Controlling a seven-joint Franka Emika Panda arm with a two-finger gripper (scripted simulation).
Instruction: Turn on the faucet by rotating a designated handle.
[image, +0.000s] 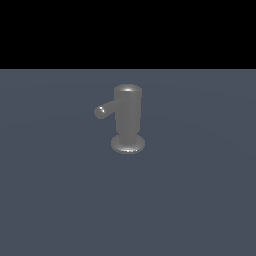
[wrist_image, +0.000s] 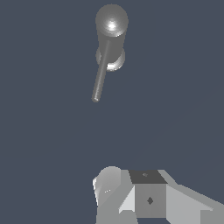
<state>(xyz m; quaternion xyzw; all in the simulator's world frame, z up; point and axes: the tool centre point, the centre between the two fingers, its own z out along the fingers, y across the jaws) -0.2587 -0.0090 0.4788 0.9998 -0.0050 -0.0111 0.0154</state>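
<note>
On the grey-blue table (image: 60, 200), near the middle of the exterior view: one faucet (image: 128, 117), dull-grey, upright, rounded top, flared round base resting on the surface.

Handle (image: 103, 110): thin rod with rounded tip, projecting from the upper body toward the exterior view's left and somewhat toward that camera. Wrist view shows the rod (wrist_image: 100, 74) long and straight, its free tip well clear of the body.

Gripper (wrist_image: 131, 192): seen only in part at the edge of the wrist view, well apart from the faucet; absent from the exterior view. Jaws: opening cannot be told from these pictures; nothing visibly held.

Step in hand, by judgement: approach. Recommended contact near the rod's tip, where leverage is greatest; push sideways around the upright body, keeping clear of the cylinder itself.
</note>
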